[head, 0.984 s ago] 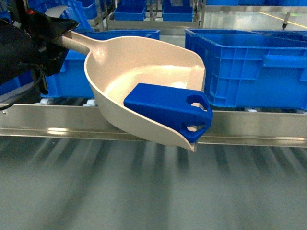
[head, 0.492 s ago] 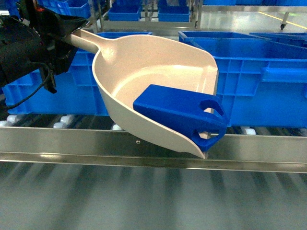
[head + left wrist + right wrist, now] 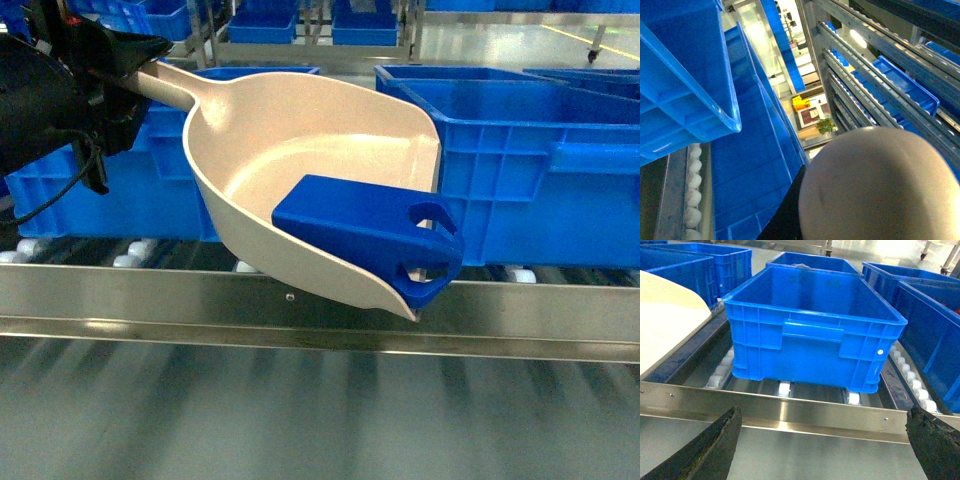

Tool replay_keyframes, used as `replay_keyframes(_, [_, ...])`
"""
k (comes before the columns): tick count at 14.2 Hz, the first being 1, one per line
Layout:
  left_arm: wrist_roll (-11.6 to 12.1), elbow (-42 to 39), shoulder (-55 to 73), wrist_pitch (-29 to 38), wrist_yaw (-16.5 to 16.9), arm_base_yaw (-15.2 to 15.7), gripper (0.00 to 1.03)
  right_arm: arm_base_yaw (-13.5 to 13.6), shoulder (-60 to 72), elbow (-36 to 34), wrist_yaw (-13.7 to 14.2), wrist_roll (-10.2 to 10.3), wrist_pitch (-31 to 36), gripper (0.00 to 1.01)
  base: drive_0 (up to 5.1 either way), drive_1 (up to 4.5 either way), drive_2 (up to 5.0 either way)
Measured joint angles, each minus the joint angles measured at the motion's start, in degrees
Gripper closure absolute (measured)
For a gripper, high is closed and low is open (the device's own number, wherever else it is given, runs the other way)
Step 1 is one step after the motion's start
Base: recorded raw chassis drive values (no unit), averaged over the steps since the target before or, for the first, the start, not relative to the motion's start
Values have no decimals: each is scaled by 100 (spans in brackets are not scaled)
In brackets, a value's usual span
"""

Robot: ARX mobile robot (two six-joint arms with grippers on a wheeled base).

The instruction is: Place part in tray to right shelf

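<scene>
Currently left hand (image 3: 120, 75) clamps tray (image 3: 300, 130) handle, part (image 3: 365, 235) at tray's lip, far from hand; right hand (image 3: 825, 440) wide

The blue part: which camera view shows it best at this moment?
The head view. The blue part lies in full sight at the scoop's front lip, lug end forward. The left wrist view shows only the scoop's rounded back; the right wrist view shows only a cream edge of the scoop. Neither shows the part.

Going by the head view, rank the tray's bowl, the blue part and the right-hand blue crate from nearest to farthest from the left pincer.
1. Tray bowl: just right of the left pincer, which holds its handle.
2. Blue part: at the bowl's front lip, lower right.
3. Right-hand blue crate: on the shelf, far right.
</scene>
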Motion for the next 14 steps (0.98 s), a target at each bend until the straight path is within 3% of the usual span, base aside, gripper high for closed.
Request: replay_keyframes(14, [0,0,0,2,-2,2,89,0,0,0,0,0,0,3,2,2,2])
